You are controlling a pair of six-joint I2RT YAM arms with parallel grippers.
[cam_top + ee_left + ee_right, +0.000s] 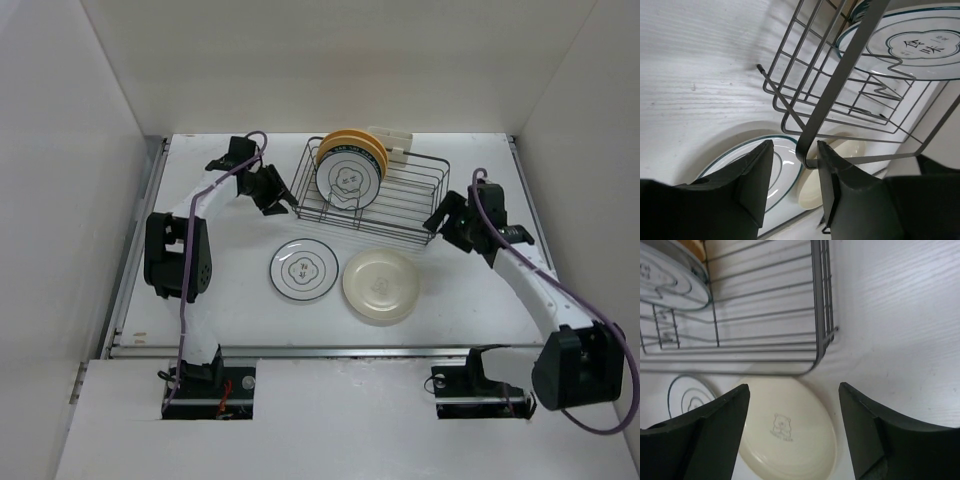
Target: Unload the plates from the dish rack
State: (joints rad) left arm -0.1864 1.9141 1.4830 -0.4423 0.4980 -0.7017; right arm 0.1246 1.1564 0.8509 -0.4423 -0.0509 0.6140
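The black wire dish rack (pixel 400 200) stands at the back middle. It holds an upright white plate with a dark rim and centre motif (pixel 348 178), with yellow-orange plates (pixel 350 143) behind it. A white ringed plate (pixel 303 269) and a plain cream plate (pixel 381 285) lie flat on the table in front. My left gripper (pixel 275 195) is open at the rack's left end; in the left wrist view the rack's rim corner (pixel 846 65) sits between its fingers (pixel 795 147). My right gripper (pixel 440 222) is open and empty by the rack's right end, above the cream plate (pixel 790 435).
A cream clip piece (pixel 395 140) sits on the rack's far side. White walls enclose the table on the left, back and right. The table's front edge rail runs just behind the arm bases (pixel 330 352).
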